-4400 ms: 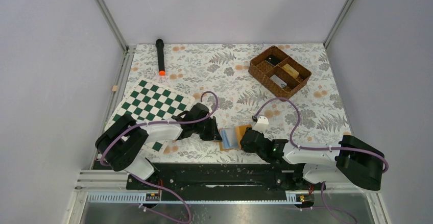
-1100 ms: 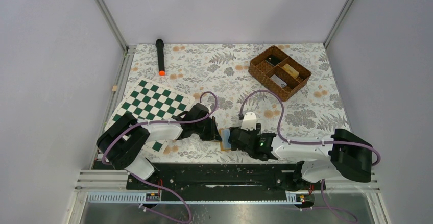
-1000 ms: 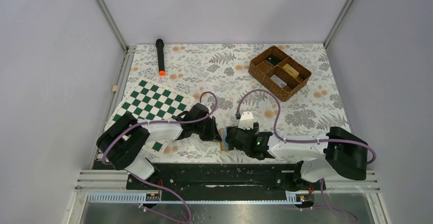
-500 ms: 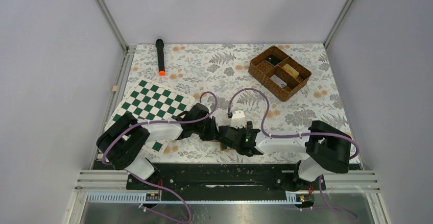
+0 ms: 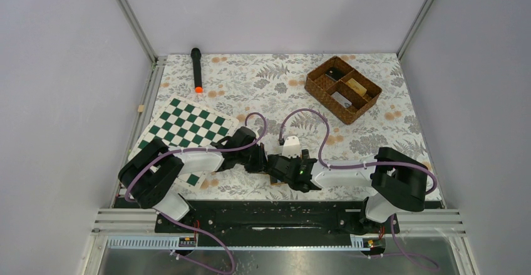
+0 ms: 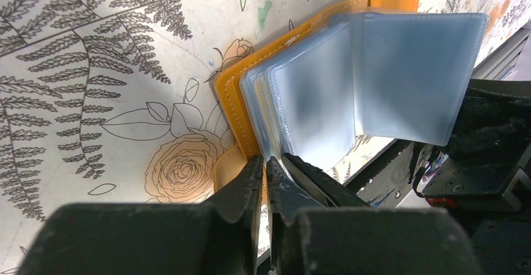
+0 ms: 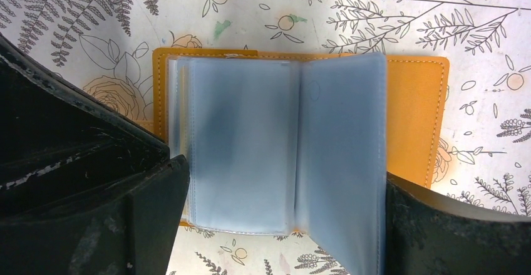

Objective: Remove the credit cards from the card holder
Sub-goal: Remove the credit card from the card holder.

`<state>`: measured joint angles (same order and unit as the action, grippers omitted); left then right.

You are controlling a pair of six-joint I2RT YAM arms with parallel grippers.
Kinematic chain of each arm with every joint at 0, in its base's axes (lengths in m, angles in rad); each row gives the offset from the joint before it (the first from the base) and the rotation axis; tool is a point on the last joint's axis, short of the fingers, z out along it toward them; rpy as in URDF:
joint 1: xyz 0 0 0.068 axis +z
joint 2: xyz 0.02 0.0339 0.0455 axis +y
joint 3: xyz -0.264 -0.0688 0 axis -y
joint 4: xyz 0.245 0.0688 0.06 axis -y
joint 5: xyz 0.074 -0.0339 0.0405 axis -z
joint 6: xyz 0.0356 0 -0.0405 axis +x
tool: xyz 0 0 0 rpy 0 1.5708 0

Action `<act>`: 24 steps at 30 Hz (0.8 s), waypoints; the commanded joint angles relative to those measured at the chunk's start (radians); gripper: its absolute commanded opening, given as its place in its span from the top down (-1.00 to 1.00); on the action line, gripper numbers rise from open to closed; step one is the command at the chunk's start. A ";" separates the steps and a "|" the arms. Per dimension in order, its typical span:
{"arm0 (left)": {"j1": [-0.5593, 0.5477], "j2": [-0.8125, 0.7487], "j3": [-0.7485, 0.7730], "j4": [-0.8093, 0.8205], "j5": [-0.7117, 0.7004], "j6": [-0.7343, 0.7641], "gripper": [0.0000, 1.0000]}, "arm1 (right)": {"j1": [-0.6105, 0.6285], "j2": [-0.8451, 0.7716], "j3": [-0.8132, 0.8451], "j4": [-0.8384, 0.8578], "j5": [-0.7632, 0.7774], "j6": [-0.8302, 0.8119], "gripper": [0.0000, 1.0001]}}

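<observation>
The card holder [image 7: 413, 99] is hemmed by left claw [image 6: 266, 162] and right claw [image 7: 285, 175] (far side open).

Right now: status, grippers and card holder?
Left gripper shut on card holder edge. Right gripper open, astride its clear sleeves. Holder lies open; nothing blocking.

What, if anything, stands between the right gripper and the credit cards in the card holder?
Only the cloudy plastic sleeves of the card holder, spread open under the open right gripper; no card shows plainly through them. Nothing else lies between. The left gripper pinches the holder's edge.
</observation>
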<state>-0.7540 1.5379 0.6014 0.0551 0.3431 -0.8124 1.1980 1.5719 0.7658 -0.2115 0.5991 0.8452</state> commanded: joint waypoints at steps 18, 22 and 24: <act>0.009 0.003 -0.025 -0.094 -0.078 0.036 0.85 | 0.006 -0.050 -0.051 0.012 0.024 0.018 -0.29; 0.009 0.005 -0.026 -0.098 -0.083 0.038 0.85 | 0.006 -0.060 -0.054 -0.005 0.043 0.022 -0.14; 0.009 0.009 -0.025 -0.100 -0.085 0.039 0.85 | 0.006 -0.069 -0.058 -0.021 0.057 0.030 -0.02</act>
<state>-0.7540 1.5379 0.6014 0.0544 0.3420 -0.8124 1.1992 1.5379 0.7250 -0.1753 0.6022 0.8608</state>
